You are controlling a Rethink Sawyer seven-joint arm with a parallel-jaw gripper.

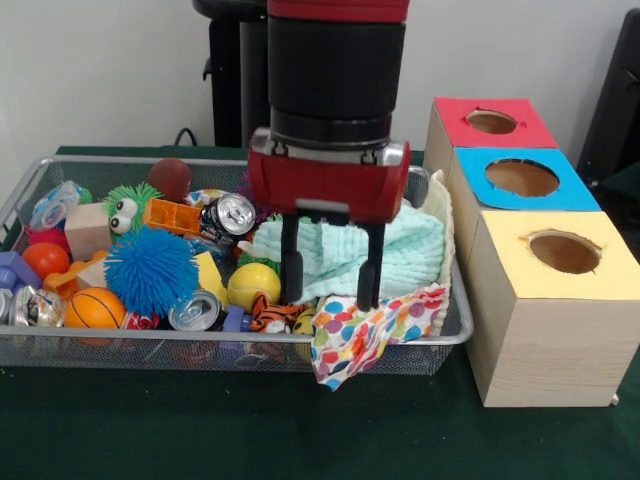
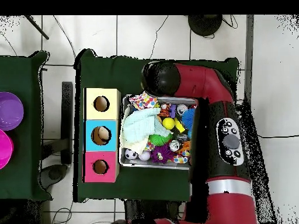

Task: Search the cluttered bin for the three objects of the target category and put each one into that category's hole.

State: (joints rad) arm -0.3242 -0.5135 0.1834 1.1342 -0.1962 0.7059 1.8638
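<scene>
The wire-mesh bin (image 1: 205, 341) is full of toys, cans and cloths; it also shows in the overhead view (image 2: 155, 165). My gripper (image 1: 330, 298) hangs over the bin's right part, open and holding nothing. Its two black fingers (image 1: 290, 262) stand apart, with their tips in the air, well above a mint-green towel (image 1: 405, 255) and a polka-dot cloth (image 1: 365, 330) that drapes over the bin's front rim. The red-surrounded hole (image 1: 492, 121) is on the farthest wooden box, right of the bin, and also shows in the overhead view (image 2: 100, 167). In the overhead view the arm hides the gripper.
The blue-surrounded hole (image 1: 522, 177) and the yellow-surrounded hole (image 1: 564, 250) are on boxes beside the bin. In the bin lie a yellow ball (image 1: 253, 285), a blue spiky ball (image 1: 150, 268), a small basketball (image 1: 93, 308), and several cans (image 1: 195, 310) (image 1: 232, 213). Purple and pink bowls (image 2: 7, 111) sit on a separate table.
</scene>
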